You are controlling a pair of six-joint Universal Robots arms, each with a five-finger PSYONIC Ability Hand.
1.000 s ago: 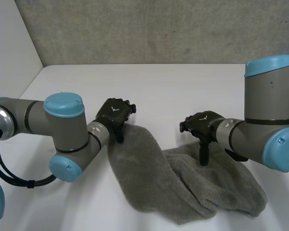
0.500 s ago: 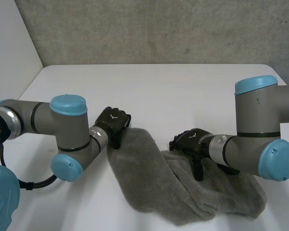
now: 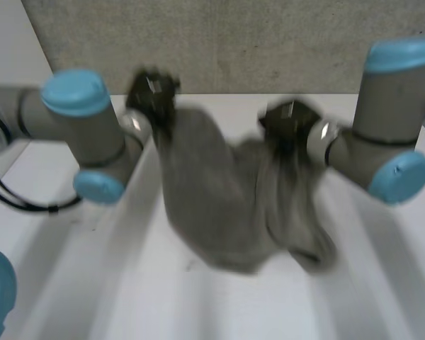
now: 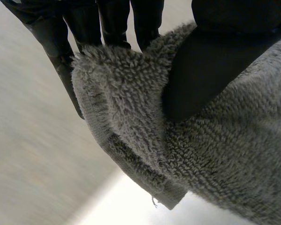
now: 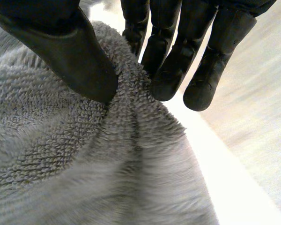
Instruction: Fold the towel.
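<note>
Well, the left hand [image 4: 107,21] has the towel [image 4: 215,154] pinched close to a corner. Its thumb [image 4: 210,65] presses on the thick pile and its fingers stand just behind the hem, so the cloth is caught between them. The right hand [image 5: 178,42] holds in the same way at another place on the edge. Its thumb [image 5: 70,51] lies on the near face, and its fingers [image 5: 201,70] are curled just beyond a gathered ridge of cloth.

From where I stand, both hands are high above the white table [image 3: 198,304] and apart from each other, one at each side of the cloth. The towel hangs from them, sagging in the middle between the two hands and falling in a twisted bunch under the right one. I cannot tell if its lowest part touches the table or hangs just over it.

I think the two grips on one edge are chosen so that the weight of the towel pulls it open and straight. A flat sheet can be laid down and folded, and a heap cannot. The cloth is not yet flat, because the part under the right hand is wrinkled and doubled. The folding itself seems not yet begun, and the hands may need to go further apart to take out the sag. Both pinches are shallow, near the hem, so a slip is possible.
</note>
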